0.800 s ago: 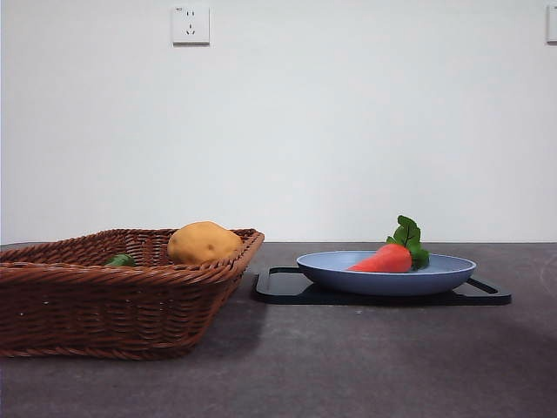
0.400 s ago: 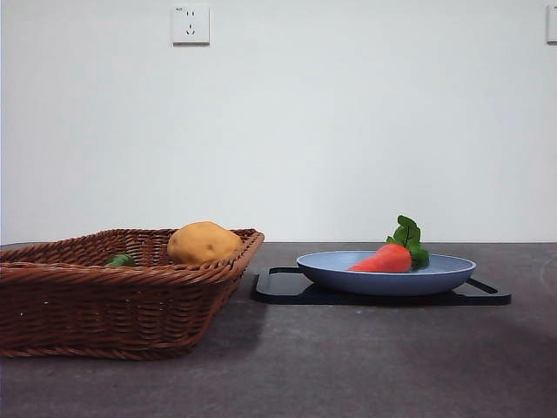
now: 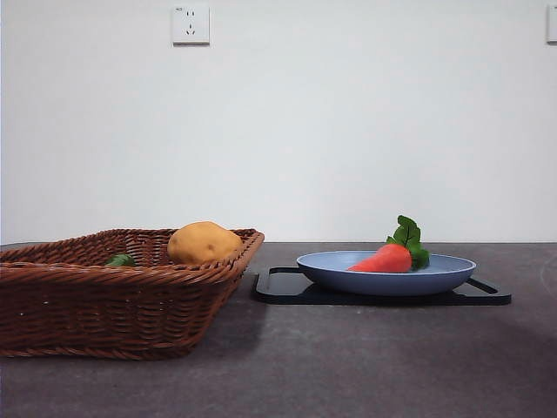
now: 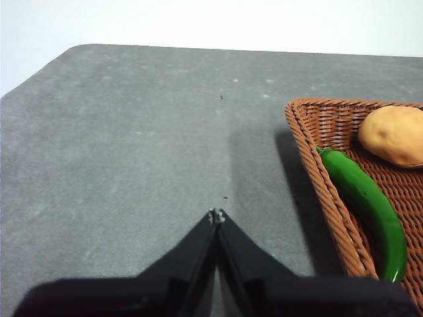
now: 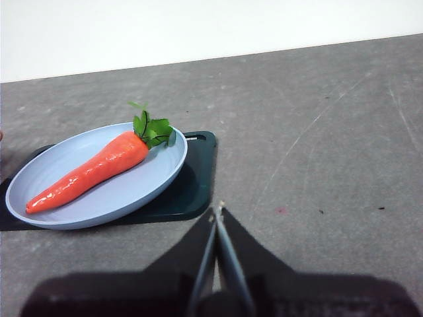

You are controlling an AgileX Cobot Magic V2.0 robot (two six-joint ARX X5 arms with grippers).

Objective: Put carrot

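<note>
Nothing moved since the earlier front frames: same carrot, same plate, same basket, no arm entering.

Right gripper (image 5: 217,210), low centre of the right wrist frame: jaws pressed together, tips meeting, nothing between them. Hovers over bare grey table (image 5: 317,145), near the corner of the dark tray (image 5: 195,191). Left gripper (image 4: 216,214), low centre of the left wrist frame: likewise closed to a point and empty, over open tabletop just beside the basket's rim.

Outward from the right gripper: carrot (image 5: 89,173) lying flat in the blue plate (image 5: 142,195), left half of that frame, tapered tip toward the lower left, green tuft toward the frame's centre, touching the plate's inner wall. Plate sits on the tray. In the front frame, same carrot (image 3: 385,259) right of centre, leaves rising above the plate rim.

Left of the front frame: wicker basket (image 3: 104,300) holding a potato (image 3: 203,241) and a green pepper (image 4: 367,205), the pepper lying along the left wall.

Risks, judged from here: glossy tapered body likely to squirt out of a pinch taken near the thin end; a grasp on the leaves alone likely to slip; a descent with jaws unopened would shove the carrot or tip the shallow plate off its tray.
</note>
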